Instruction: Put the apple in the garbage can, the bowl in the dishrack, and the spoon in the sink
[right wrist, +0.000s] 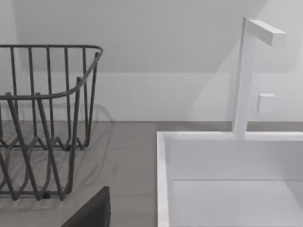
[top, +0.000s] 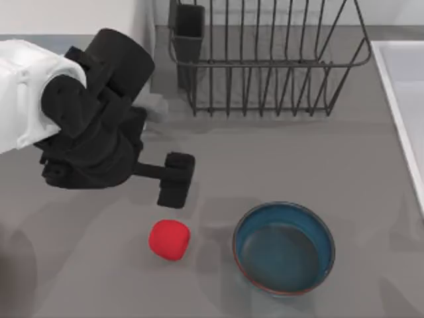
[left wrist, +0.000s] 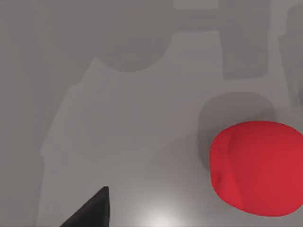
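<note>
Top view: left gripper (top: 176, 180) hovers just beside apple (top: 169, 239), jaw state unclear; off-centre descent could nudge it rolling.

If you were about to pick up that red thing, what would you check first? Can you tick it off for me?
1. Small bright-red rounded apple lying free on the grey table: ok.
2. Left gripper near the apple, just beyond it and not touching: ok.
3. Left gripper centred over the apple: not ok, the apple sits off to one side in the left wrist view.
4. Fingers open wide enough: cannot tell.
5. Round deep-blue glazed bowl apart from the apple: ok.
6. Black wire dishrack out of the way: ok.
</note>
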`<state>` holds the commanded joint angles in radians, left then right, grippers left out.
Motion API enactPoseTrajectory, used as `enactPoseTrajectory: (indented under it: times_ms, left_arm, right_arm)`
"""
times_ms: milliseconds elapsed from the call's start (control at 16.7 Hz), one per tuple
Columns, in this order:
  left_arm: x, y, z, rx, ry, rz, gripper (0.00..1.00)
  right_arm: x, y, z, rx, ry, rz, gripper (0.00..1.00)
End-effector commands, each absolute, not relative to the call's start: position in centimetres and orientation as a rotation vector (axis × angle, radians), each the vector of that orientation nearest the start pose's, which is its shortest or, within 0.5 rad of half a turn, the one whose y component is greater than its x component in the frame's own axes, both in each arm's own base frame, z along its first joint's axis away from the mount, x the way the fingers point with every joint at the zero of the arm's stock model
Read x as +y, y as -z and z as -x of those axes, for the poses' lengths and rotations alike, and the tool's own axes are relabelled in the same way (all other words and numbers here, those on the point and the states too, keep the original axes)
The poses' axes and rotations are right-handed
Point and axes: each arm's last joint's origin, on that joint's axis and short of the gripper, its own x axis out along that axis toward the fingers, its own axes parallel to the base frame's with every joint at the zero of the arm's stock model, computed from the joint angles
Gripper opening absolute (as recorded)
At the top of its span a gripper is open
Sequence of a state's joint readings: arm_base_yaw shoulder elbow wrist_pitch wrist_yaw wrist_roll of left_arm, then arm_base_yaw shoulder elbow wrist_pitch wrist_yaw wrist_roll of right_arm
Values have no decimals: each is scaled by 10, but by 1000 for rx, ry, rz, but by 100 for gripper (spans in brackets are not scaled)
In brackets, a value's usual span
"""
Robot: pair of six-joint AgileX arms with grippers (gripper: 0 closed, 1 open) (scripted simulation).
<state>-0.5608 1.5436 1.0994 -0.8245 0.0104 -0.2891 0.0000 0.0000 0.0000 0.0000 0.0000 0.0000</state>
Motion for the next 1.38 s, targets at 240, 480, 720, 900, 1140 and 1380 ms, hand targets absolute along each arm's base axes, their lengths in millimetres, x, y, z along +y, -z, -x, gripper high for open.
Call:
enactPoseTrajectory:
  times_ms: [240,480,720,900,1140,1380]
  left_arm:
    - [-198,-189,-265,1490,273,-210,100]
    - [-211,-176,-266,1566,251,-259,100]
    - [-210,-176,-267,1565,249,-255,100]
    - [-210,-163,-267,1569,250,-261,100]
    - [-212,-123,-268,1556,255,-254,100]
    - [-211,-106,-266,1566,251,-259,100]
  right_arm:
    - [-1,-160,-106,0,0,0,100]
    - [-1,-160,-106,0,0,0,100]
    - [-1,-160,-106,0,0,0,100]
    - [-1,-160,-106,0,0,0,100]
    - [-1,-160,-106,0,0,0,100]
    - [-1,-160,-106,0,0,0,100]
